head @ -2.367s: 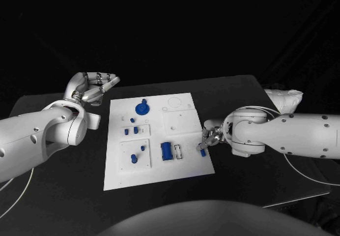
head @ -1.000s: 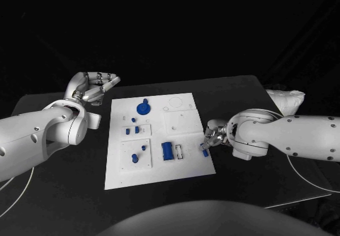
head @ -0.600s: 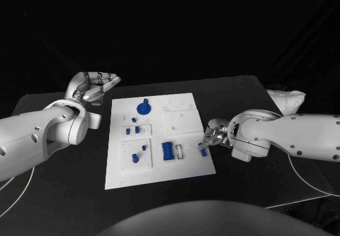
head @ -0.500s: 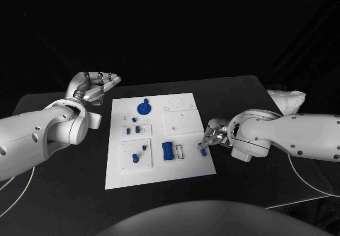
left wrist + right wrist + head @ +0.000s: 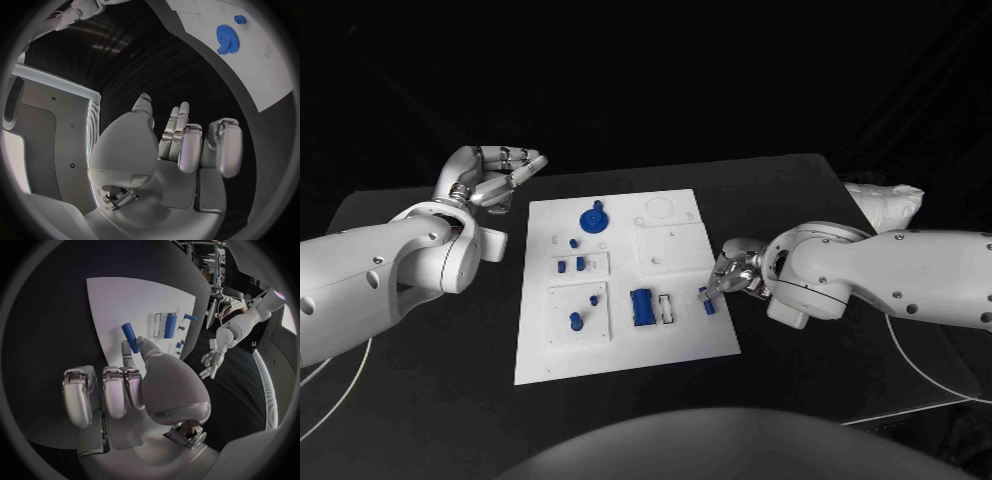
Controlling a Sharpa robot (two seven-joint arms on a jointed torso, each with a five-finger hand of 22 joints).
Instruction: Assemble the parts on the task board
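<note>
The right hand (image 5: 730,274) sits at the right edge of the task board (image 5: 678,330), its fingers in plain sight in the head view; the wrist view shows a blue peg (image 5: 129,333) pinched between thumb and one finger over the board, its other fingers curled in. The left hand (image 5: 492,172) hovers off the board's far left corner above the black table (image 5: 776,190), fingers loosely apart and holding nothing. On the board lie a blue gear (image 5: 591,219), a blue block (image 5: 639,307) beside a white slot, and several small blue pieces (image 5: 574,321) too small to make out.
</note>
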